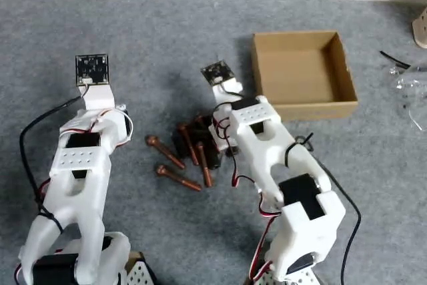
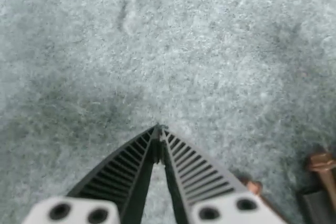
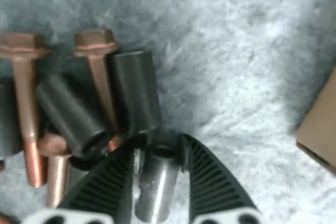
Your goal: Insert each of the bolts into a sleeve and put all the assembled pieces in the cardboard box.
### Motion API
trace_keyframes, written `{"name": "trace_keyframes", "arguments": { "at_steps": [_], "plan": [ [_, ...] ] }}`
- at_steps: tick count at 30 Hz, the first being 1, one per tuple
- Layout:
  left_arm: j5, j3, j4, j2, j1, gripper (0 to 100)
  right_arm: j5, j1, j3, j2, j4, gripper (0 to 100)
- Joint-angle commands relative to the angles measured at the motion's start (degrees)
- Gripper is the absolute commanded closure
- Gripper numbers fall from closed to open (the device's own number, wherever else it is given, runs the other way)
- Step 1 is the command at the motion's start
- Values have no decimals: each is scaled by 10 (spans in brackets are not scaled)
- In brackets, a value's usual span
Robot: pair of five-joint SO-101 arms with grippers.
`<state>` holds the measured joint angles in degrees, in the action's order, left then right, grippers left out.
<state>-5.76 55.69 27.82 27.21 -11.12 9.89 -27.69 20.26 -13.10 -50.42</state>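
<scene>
Grey felt covers the table (image 1: 167, 38). At the left, my left hand (image 2: 159, 135) sits low over it with its fingers pressed together and nothing between them. Just right of that arm the copper-coloured bolts (image 1: 178, 177) lie flat on the felt. The nearest bolt (image 1: 165, 151) lies apart from the heap, so I judge it the easiest to take.

Further right, dark loose sleeves (image 3: 134, 93) are tumbled against more bolts. My right hand (image 3: 157, 148) is down in that heap, clamped on one sleeve (image 3: 154, 182), which lies lengthwise between the fingers with its open end toward the tips.

The step in hand looks like bringing the first pair together. I would lift the sleeve straight up so its neighbours are not dragged along, then turn its bore toward the left arm. I would open the left hand and grip the lone bolt close to its head, leaving the shank free. Then I would line up the two axes and slide in slowly.

At the far right the cardboard box (image 1: 313, 109) stands open, near the right arm, with no assembled piece in it yet.
</scene>
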Motion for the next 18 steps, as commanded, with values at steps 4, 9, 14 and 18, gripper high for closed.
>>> {"name": "trace_keyframes", "arguments": {
  "at_steps": [4,9,14,18],
  "plan": [
    [-2,0,-22,2,-4,989,-6,-7,83,152,16,995],
    [-1,3,-33,2,-3,989,-3,-7,197,295,81,995],
    [-1,3,-33,2,-3,989,-3,-7,284,410,118,995],
    [0,3,-33,2,-2,989,-3,-7,339,495,140,995]
  ]
}}
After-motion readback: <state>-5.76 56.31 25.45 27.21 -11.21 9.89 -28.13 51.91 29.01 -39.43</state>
